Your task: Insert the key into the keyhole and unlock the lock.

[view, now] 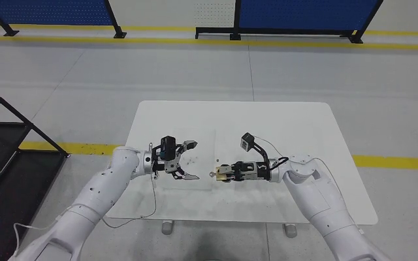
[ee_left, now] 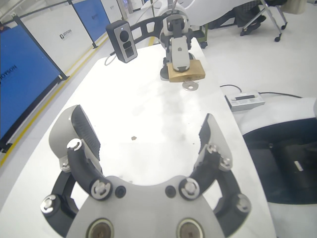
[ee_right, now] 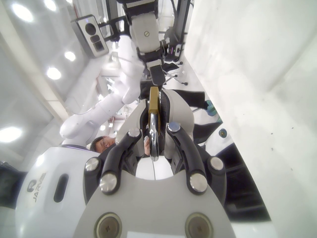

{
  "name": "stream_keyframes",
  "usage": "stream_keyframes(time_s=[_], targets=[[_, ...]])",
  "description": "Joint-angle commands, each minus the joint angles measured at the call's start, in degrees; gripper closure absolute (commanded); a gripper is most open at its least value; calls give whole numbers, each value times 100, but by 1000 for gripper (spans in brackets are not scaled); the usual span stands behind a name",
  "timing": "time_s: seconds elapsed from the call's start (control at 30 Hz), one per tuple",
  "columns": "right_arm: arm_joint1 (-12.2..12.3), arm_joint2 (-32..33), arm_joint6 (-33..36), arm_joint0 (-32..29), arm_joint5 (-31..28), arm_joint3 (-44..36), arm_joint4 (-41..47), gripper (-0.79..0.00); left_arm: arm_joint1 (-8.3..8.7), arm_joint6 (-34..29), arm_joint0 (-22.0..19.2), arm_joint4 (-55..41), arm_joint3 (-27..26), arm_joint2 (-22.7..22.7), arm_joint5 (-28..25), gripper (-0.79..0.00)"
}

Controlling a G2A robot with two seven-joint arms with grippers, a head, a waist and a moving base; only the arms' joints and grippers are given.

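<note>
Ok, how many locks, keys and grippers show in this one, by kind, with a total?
Brass padlock: 1
Silver metal key: 1
Grippers: 2, the open left gripper and the right gripper shut on the padlock
Total: 4

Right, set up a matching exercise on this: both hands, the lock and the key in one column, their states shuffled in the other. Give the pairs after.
Column one:
1. left hand
2. right hand
3. lock
4. key

Column two:
A. brass, clamped above the table
B. open, holding nothing
C. silver, sticking out of the lock's end
D. shut on the lock

Pairs: 1-B, 2-D, 3-A, 4-C
</note>
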Motion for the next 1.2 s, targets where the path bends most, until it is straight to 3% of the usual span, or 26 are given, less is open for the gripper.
stream_keyframes(time_s=[0.0,0.17,0.37,0.8,1.03,1.17], targets=[[0,0,0,0,0,0,0,0,8,-173,-19,-471,126,154,18,-785],[0,0,0,0,0,0,0,0,76,-633,-119,-2207,282,804,18,-785],[0,0,0,0,0,0,0,0,288,-1684,-402,-4021,287,1453,18,-785],[0,0,0,0,0,0,0,0,273,-1777,-346,-4207,227,1389,138,-785],[0,0,0,0,0,0,0,0,209,-2207,-622,-4754,511,1212,18,-785],[0,0,0,0,0,0,0,0,142,-2548,-817,-5014,639,1337,18,-785]])
